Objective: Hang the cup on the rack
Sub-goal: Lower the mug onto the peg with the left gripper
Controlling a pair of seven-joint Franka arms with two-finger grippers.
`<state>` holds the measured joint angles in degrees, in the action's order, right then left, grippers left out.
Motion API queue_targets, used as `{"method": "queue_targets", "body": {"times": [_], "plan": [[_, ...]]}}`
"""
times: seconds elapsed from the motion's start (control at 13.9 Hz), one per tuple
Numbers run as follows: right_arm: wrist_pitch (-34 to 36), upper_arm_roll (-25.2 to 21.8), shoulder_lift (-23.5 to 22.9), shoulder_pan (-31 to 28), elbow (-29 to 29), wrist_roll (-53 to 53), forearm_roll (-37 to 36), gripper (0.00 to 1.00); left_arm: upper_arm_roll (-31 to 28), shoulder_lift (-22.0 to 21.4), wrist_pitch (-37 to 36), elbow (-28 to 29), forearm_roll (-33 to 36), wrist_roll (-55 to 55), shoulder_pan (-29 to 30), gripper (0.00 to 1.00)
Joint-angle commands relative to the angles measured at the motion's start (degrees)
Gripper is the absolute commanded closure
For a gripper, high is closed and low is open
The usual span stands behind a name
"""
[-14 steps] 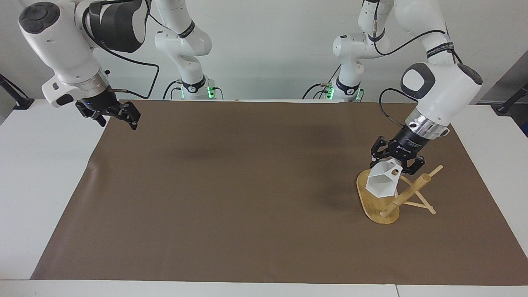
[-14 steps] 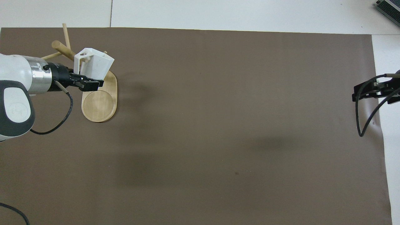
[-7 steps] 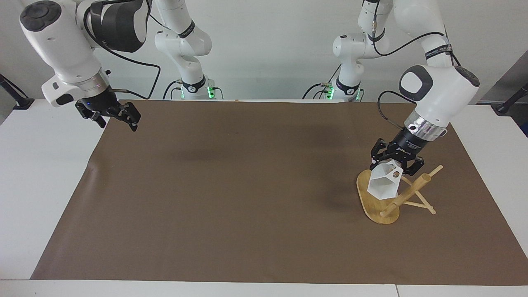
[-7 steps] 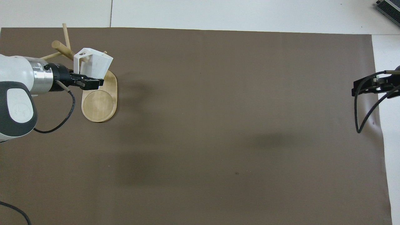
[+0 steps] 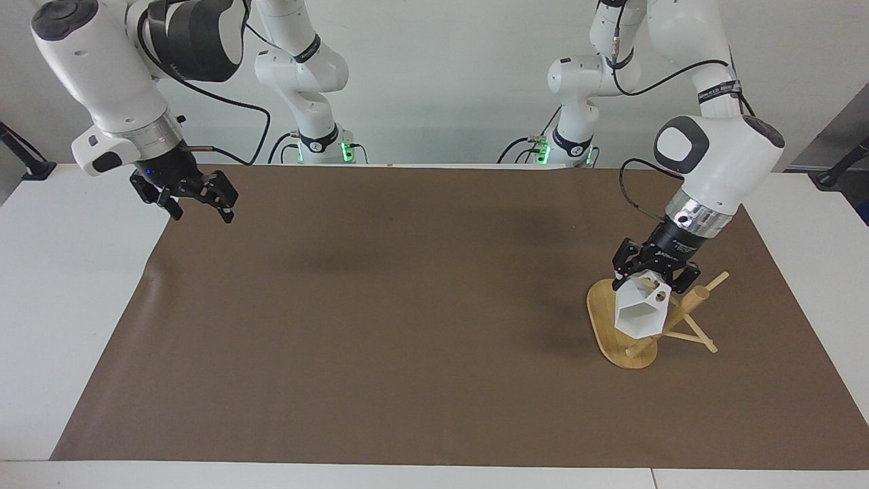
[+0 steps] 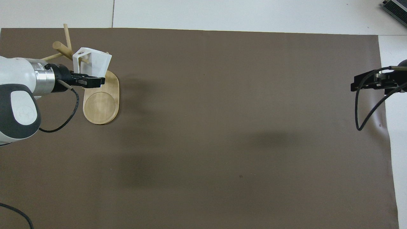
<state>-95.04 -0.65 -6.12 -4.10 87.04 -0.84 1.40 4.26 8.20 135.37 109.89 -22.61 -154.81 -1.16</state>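
The left end effector (image 5: 653, 277) is closed on the cup (image 5: 640, 309), gripping it at its upper, handle side and holding it in the air over the rack (image 5: 621, 339). The cup hangs tilted below the end effector, its hexagonal mouth facing away from the robots, its pierced handle up beside the rack's central post (image 5: 669, 320) and thin pegs. Whether the cup touches a peg cannot be told. The rack's oval base lies on the brown mat (image 5: 407, 305) at the left arm's end of the bench (image 5: 61, 272).

The right end effector (image 5: 197, 200) waits with fingers spread wide and nothing in them, over the mat's edge at the right arm's end.
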Motion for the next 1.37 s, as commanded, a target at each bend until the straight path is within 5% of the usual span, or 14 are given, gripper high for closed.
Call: {"method": "queue_targets", "body": {"times": [0.0,0.58,0.65,0.79,0.86,1.3], "plan": [[-1.1,-0.1,0.3,-0.3,0.7,-0.5,0.8,0.0,0.0,1.7,1.7,-0.5,1.2,-2.4,0.3,1.0],[-1.8,-0.7,0.6,-0.3,1.1,1.5,0.0,0.0,-1.1,1.8,1.0,-1.3,1.3,-3.1,0.8,0.99],[-1.4,-0.5,0.6,-0.2,1.2,1.5,0.0,0.0,-1.1,1.8,0.9,-1.3,1.4,-3.0,0.8,0.95],[-1.0,-0.1,0.6,-0.2,1.2,1.5,0.1,0.0,-1.1,1.8,0.4,-1.3,1.5,-2.6,1.0,0.61],[-1.0,0.0,0.6,-0.1,1.3,1.5,0.1,0.0,-1.1,1.8,-0.1,-1.3,1.6,-2.4,1.0,0.52],[-1.0,0.0,0.6,-0.1,1.2,1.5,0.1,0.0,-1.1,1.8,-4.0,-3.0,3.5,-1.6,1.1,0.3]]}}
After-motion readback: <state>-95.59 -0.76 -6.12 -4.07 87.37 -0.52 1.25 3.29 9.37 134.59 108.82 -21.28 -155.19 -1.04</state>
